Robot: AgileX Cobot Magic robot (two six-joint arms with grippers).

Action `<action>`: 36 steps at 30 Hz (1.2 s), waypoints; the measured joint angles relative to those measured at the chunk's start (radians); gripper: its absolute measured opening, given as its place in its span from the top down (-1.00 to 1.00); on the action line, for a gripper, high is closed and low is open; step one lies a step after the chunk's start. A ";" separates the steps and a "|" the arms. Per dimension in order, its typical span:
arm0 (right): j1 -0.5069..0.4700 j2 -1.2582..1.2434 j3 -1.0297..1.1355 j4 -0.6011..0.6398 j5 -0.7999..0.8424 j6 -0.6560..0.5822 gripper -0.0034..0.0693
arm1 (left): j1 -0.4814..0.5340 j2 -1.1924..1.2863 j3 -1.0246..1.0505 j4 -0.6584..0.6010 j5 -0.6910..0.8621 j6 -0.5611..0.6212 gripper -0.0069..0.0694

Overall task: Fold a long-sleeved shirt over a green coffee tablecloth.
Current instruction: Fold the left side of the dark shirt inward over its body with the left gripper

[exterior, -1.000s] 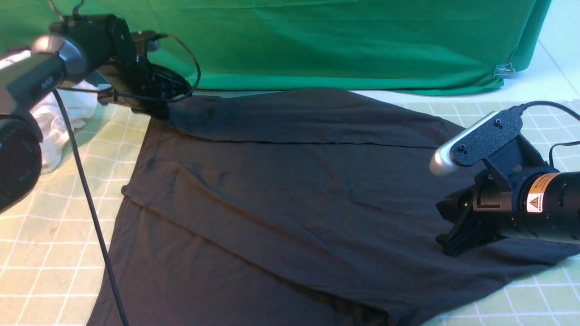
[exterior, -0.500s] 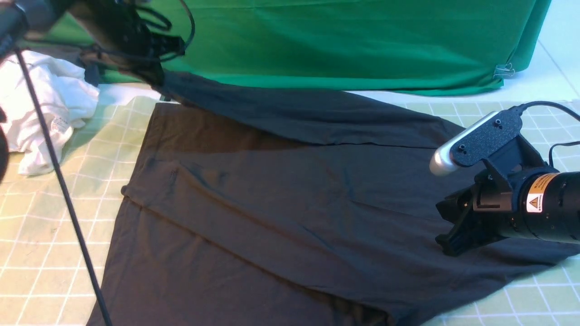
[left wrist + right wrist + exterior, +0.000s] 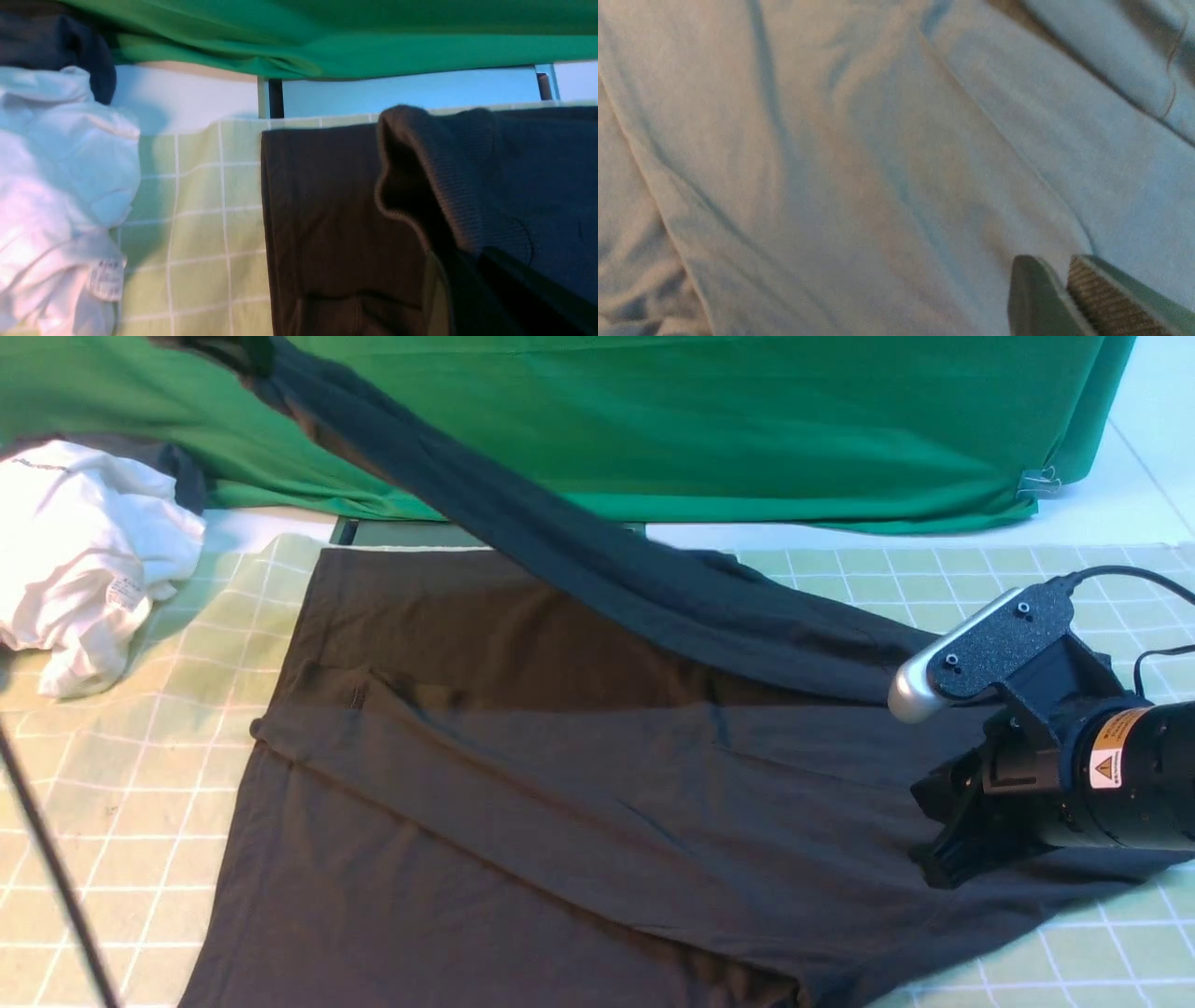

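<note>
Presently, the left tool [image 3: 476, 280] is closed on the ribbed cuff [image 3: 448, 186] of one sleeve [image 3: 523, 523]. It holds the cuff high at the upper left of the front frame, so the sleeve runs in a taut diagonal down towards centre right.

The right tool [image 3: 941, 861] hovers over the shirt [image 3: 560, 784] at the right edge of the frame. Its jaws stand close together, but whether they pinch cloth cannot be told.

The body of the shirt lies flat across the middle of the tablecloth [image 3: 121, 784], which covers the surface. A white garment [image 3: 84, 551] sits apart at upper left.

Judgement: the sleeve fold is in hand, and the body folds are not yet made. Next, the cuff should be carried across and laid over the body. It should be released only once it lies flat, with the right side anchored against drag.
</note>
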 joint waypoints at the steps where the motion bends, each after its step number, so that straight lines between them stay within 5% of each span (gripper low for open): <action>1: 0.000 0.000 0.000 0.000 0.004 0.000 0.50 | 0.000 -0.029 0.041 0.004 -0.001 0.000 0.88; 8: 0.000 0.000 0.000 0.000 0.007 0.000 0.50 | 0.009 -0.165 0.473 0.025 -0.020 0.000 0.88; 17: 0.000 0.000 0.000 0.000 -0.003 0.000 0.50 | 0.013 -0.199 0.899 -0.008 -0.288 -0.026 0.88; 28: 0.000 0.000 0.000 0.000 -0.028 0.000 0.46 | 0.014 -0.208 0.975 0.042 -0.360 -0.034 0.81; 36: 0.000 0.000 0.000 0.000 -0.031 0.001 0.44 | 0.016 -0.214 0.975 0.053 -0.361 -0.034 0.29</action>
